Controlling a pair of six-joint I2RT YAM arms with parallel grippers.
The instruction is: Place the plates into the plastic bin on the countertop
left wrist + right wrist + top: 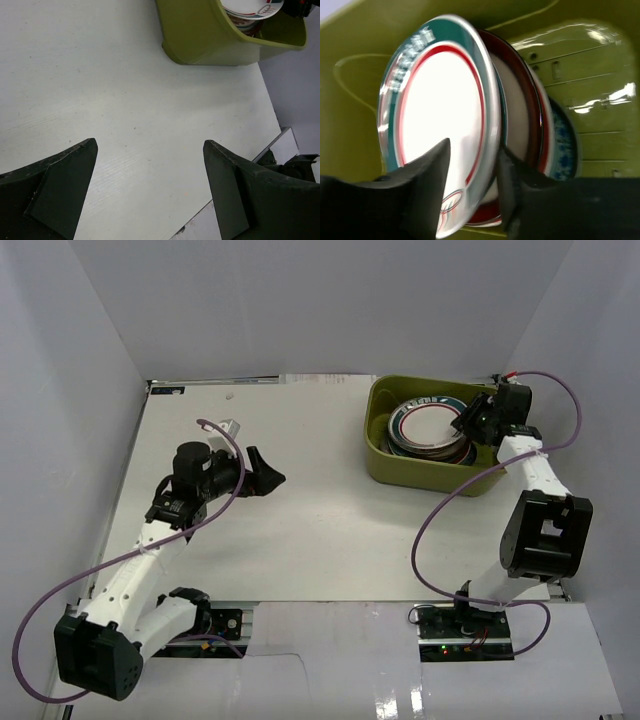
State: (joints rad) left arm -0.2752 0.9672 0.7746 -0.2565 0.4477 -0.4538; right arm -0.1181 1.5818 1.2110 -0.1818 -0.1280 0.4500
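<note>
The right gripper (472, 150) is partly open over the edge of the white teal-rimmed plate (440, 100). One of its fingers (420, 185) lies on the plate's face and the other sits behind the rim. Directly behind that plate from the fingertips come a dark-red rimmed plate (532, 95) and then a blue-and-white plate (565, 145), all nested face to face.

From above, this stack lies flat with faces up inside the plastic bin (385, 455). The gripper (470, 425) reaches in over the bin's right rim. The plates are round, so no long axis shows. The olive wall (360, 50) curves close around the stack ahead of the fingers, leaving little room there. The bin itself sits at the far right of the countertop (300, 530), near the right wall (600, 440).

The left gripper (262, 475) is spread wide and holds nothing. Its two dark fingers (50, 195) hang over bare white surface (125, 100), and ahead of them and to the right stands a corner of the bin (200, 35). Open tabletop lies all around this gripper, and the table's near edge shows just beside its right finger.
</note>
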